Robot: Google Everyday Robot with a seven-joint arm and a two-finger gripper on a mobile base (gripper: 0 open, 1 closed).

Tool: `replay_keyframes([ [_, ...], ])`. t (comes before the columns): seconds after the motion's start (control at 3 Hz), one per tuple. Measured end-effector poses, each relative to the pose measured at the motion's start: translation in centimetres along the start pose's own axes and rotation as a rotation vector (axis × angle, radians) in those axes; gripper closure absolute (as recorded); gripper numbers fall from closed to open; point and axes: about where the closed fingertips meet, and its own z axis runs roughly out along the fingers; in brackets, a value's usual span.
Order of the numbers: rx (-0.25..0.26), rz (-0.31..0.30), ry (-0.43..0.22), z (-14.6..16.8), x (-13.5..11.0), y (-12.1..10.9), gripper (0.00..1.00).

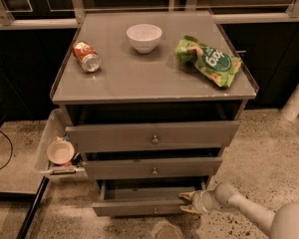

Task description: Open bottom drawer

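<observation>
The bottom drawer [139, 206] is the lowest and narrowest grey front of the cabinet, with a small round knob [154, 210] at its centre. It stands pulled out a little, with its shallow grey box showing behind the front. My gripper [187, 202] is at the drawer's right end, touching the top edge of the front. My white arm [249, 214] reaches in from the lower right.
The middle drawer [152, 168] and top drawer [152, 136] sit above, each slightly out. On the cabinet top are a white bowl [144, 37], an orange can [86, 56] lying down and a green chip bag [208, 59]. A clear side tray [46, 148] holds a small bowl [60, 152].
</observation>
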Motion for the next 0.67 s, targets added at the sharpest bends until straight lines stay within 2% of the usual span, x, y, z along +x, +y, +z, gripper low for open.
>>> replay_keyframes([
  [0.33,0.0,-0.002,-0.008,-0.48,-0.49,1.16,1.0],
  [0.67,-0.001,-0.002,-0.009,-0.47,-0.51,1.24,0.82],
])
